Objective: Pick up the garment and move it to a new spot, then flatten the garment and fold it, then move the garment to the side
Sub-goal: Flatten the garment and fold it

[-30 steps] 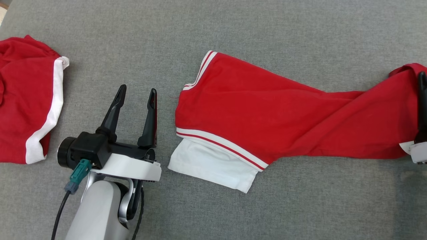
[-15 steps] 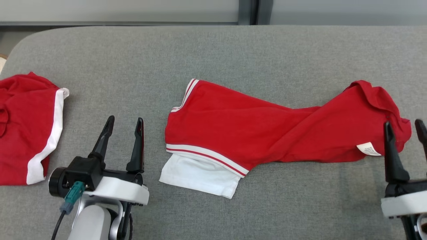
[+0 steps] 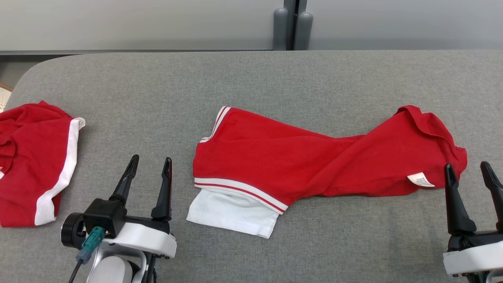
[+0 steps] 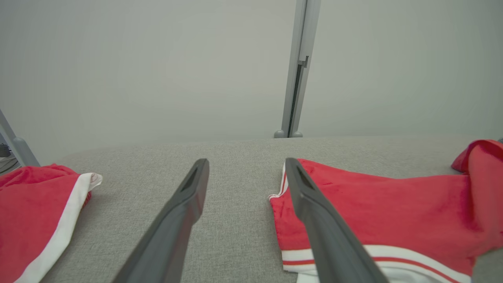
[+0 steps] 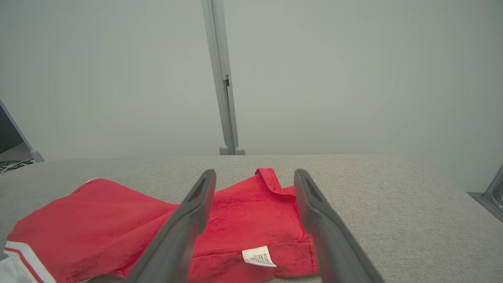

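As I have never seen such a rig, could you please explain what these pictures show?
This is a two-armed robot. The wide picture comes from its head camera, looking down on a grey padded table. The other two come from wrist cameras, each looking along its arm's two dark fingers. A red garment with white trim lies twisted in the middle; a second red garment lies at the robot's left. The left fingers and right fingers are open and hold nothing.
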Robot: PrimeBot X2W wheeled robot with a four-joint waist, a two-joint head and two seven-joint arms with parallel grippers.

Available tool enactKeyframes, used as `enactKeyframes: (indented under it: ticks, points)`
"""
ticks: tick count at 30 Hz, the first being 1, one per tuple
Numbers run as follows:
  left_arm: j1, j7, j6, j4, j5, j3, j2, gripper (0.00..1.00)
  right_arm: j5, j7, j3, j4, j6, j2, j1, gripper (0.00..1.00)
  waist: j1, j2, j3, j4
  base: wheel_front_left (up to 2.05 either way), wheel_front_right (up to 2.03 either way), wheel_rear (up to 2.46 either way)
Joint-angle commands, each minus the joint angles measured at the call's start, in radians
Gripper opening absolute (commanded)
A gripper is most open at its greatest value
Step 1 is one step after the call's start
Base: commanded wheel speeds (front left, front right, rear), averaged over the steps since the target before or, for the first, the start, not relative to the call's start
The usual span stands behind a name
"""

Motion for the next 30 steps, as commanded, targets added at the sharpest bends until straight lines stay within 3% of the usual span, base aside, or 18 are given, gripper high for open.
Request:
enactKeyframes:
  ticks: [1,9,21,22,23,24,30]
  points:
    - [0.007,0.003,0.001,-0.003,0.000,-0.003,0.008,1.00,0.002,0.005,-0.001,-0.008,0.000,0.000,0.004,1.00,0.0000,0.0000,0.000,0.001,0.00,0.00,0.00]
    - [-0.005,0.041,-0.019,-0.001,-0.014,-0.033,0.006,1.00,0.006,0.015,-0.002,-0.013,0.000,0.004,-0.004,1.00,0.0000,0.0000,0.008,0.002,0.00,0.00,0.00]
    - [0.016,0.340,-0.071,0.166,-0.091,-0.121,0.005,1.00,0.018,0.023,-0.001,-0.002,0.000,0.020,-0.004,1.00,0.0000,0.0000,0.039,-0.019,0.00,0.00,0.00]
    - [0.014,0.345,-0.073,0.170,-0.096,-0.126,0.004,0.78,0.019,0.022,-0.003,-0.001,0.000,0.021,-0.005,1.00,0.0000,0.0000,0.041,-0.020,0.00,0.00,0.00]
    - [0.010,0.345,-0.075,0.172,-0.095,-0.129,0.006,0.04,0.019,0.021,-0.005,0.001,0.000,0.022,-0.006,1.00,0.0000,0.0000,0.042,-0.022,0.00,0.00,0.00]
    - [0.008,0.348,-0.077,0.174,-0.096,-0.134,0.008,0.00,0.020,0.021,-0.006,0.003,0.000,0.022,-0.006,1.00,0.0000,0.0000,0.043,-0.023,0.00,0.00,0.00]
    - [0.000,0.329,-0.080,0.154,-0.105,-0.140,0.017,0.00,0.020,0.036,-0.038,0.050,0.000,-0.007,0.026,1.00,0.0000,0.0000,0.049,-0.024,0.00,0.00,0.00]
